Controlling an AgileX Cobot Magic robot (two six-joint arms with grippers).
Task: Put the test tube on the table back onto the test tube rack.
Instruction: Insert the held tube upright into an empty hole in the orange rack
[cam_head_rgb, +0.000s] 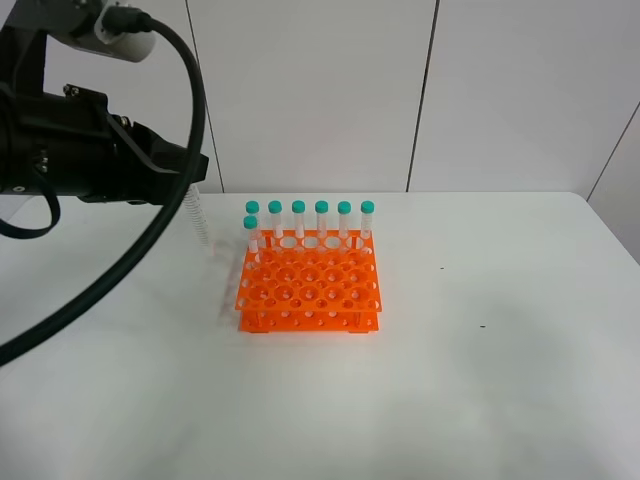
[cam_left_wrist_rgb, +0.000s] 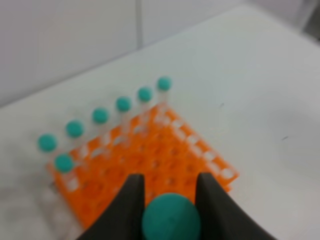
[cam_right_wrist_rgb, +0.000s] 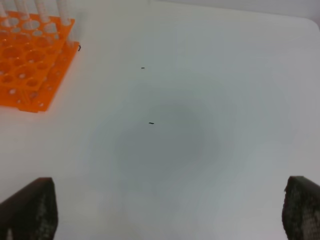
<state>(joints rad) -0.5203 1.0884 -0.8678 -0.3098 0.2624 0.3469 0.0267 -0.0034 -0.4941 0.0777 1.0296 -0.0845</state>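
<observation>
One test tube (cam_left_wrist_rgb: 171, 217) sits clamped in the left jaws (right jaws stand wide apart).

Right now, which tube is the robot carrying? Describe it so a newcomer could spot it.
Find the orange test tube rack on the white table, then look left of its rear row, where the left gripper hangs. The test tube clamped there is the only teal-capped one in the air; the seven others stand in rack holes.
</observation>
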